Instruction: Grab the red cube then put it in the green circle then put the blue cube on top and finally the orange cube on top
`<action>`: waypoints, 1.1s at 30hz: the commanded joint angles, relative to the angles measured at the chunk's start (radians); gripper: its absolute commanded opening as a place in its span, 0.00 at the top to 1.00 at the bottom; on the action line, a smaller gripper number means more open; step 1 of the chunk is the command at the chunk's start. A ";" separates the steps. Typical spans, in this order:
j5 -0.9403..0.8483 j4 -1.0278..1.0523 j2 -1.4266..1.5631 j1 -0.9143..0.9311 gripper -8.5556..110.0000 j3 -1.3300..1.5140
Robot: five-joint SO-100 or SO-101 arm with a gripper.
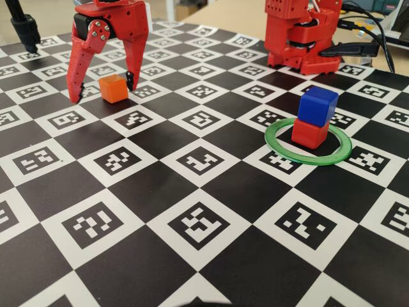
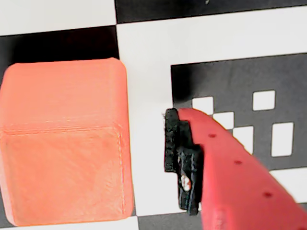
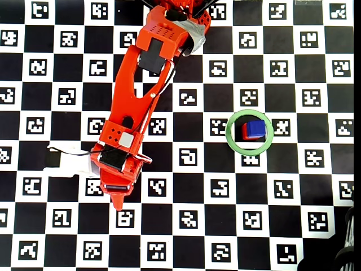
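While the bench [image 1: 192,192], patterned in black and white marker squares, fills every view, the red arm [image 3: 141,90] reaches across it with its jaws [image 1: 102,89] spread wide on either side of the orange cube [image 1: 114,88], not touching it. The green circle [image 1: 275,148], a thin translucent ring, lies well apart with the red cube [image 1: 309,134] inside it and the blue cube [image 1: 317,106] stacked on top, slightly askew. The orange cube is bright, matte and round-edged. The wrist view shows its layered surface beside one black-padded finger [image 2: 182,163]; overhead, the arm hides it.
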 commanded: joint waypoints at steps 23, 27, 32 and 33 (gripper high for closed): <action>0.023 -0.051 0.052 0.017 0.83 -0.002; 0.028 -0.048 0.060 0.018 0.84 -0.002; 0.032 -0.020 0.101 0.018 0.84 -0.003; 0.032 -0.009 0.118 0.018 0.84 -0.005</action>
